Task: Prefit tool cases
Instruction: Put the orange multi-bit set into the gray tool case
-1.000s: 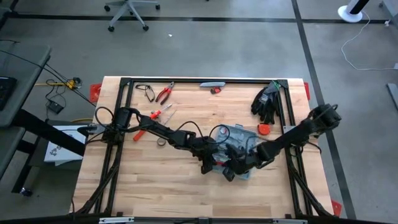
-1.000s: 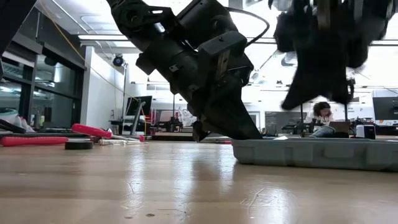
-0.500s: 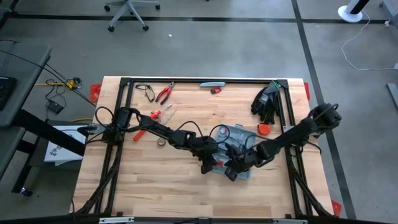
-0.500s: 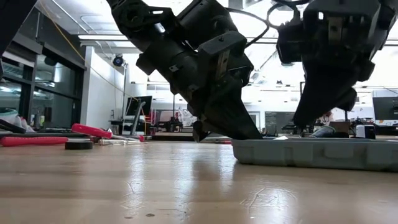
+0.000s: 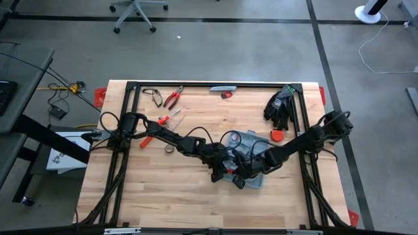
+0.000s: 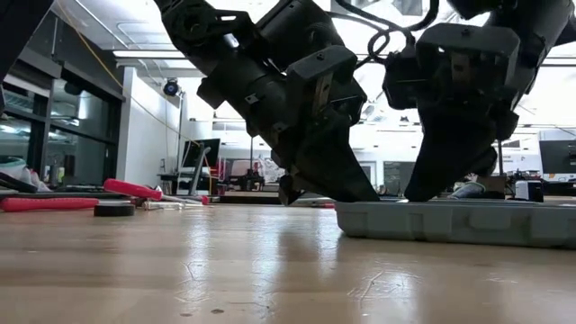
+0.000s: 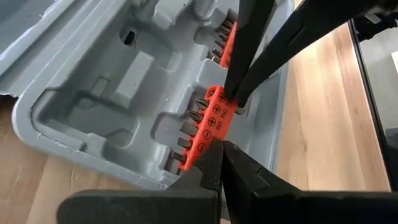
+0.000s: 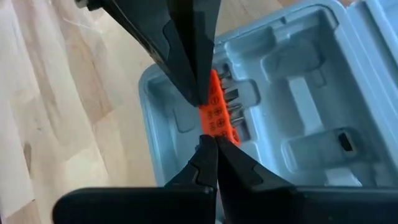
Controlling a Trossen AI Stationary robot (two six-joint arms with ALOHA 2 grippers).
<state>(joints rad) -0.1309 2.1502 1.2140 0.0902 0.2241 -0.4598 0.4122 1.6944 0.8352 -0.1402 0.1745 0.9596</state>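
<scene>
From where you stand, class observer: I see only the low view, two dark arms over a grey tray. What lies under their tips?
Observer: An orange bit holder seated in the open tool case.
Operator: Are the grippers open?
Observer: No. The left gripper is shut, its tip at one end of the holder.
Operator: And the other?
Observer: The right gripper is shut too, its tip at the holder's opposite end.

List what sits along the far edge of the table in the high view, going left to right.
Black-handled tool → red-handled pliers → flat grey bar → small red piece → black gloves.
</scene>
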